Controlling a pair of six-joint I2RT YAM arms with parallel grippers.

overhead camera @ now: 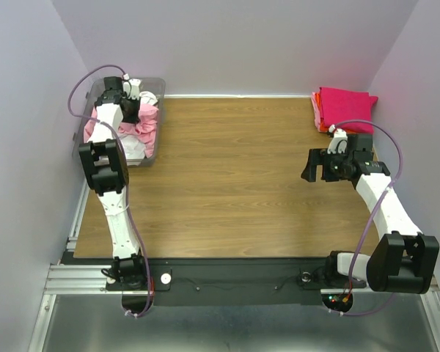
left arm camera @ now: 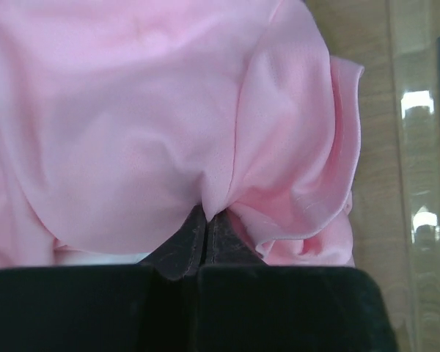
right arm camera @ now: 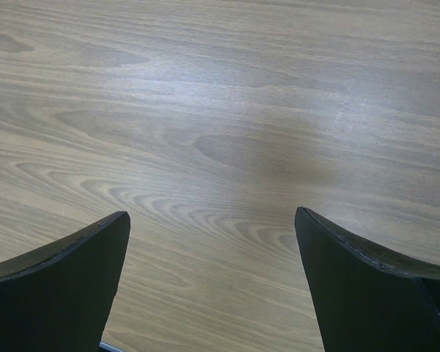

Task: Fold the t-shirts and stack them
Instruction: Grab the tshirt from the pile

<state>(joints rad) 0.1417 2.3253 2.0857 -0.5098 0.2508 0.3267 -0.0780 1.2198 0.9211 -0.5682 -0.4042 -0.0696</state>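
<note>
- Your left fingers [left arm camera: 182, 253] are pinching shut on a small fold of the light pink t-shirt [left arm camera: 147, 125], and the cloth is bunching over their tips.
- That shirt is lying crumpled inside the bin [overhead camera: 152, 147] at the far left corner of the bench [overhead camera: 235, 183], heaped with a white t-shirt [overhead camera: 136, 150].
- Your right fingers [right arm camera: 59, 286] are standing wide and holding nothing, hovering over bare wood on the right side.
- The folded stack [overhead camera: 345, 106], magenta on top, is sitting in the far right corner, well apart from the bin.
- Risk: the pinch is looking shallow, so the cloth could be slipping free as you lift.
- Risk: the pink shirt seems to be lying tangled with the white one, so a lift may be dragging both out, or catching the bin's wall and tipping it.
- The bench is showing smooth wood grain with a soft sheen, so cloth should be sliding easily on it.
- Pale lilac walls [overhead camera: 242, 44] are closing in the bench on three sides.
</note>
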